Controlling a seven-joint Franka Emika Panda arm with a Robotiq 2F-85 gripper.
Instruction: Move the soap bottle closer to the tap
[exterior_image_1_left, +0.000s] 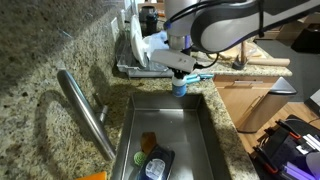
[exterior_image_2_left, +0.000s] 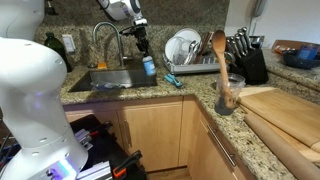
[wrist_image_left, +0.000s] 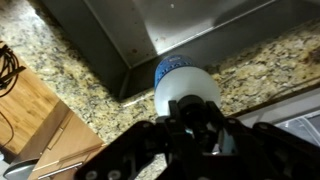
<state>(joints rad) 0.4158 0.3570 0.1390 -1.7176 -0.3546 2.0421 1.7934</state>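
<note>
The soap bottle is a small clear pump bottle of blue liquid. It hangs in my gripper over the sink's far rim, on the side away from the tap. My gripper holds it from above, shut on its dark pump head. In the wrist view the bottle's white collar shows over the granite by the sink corner, with my gripper clamped round the pump. The bottle sits right of the curved steel tap. Its base is clear of the counter.
A teal tong-like tool lies next to the bottle. A dish rack with plates stands behind. The sink holds a brown block and a dark tray. A jar with a wooden spoon and a knife block stand further along.
</note>
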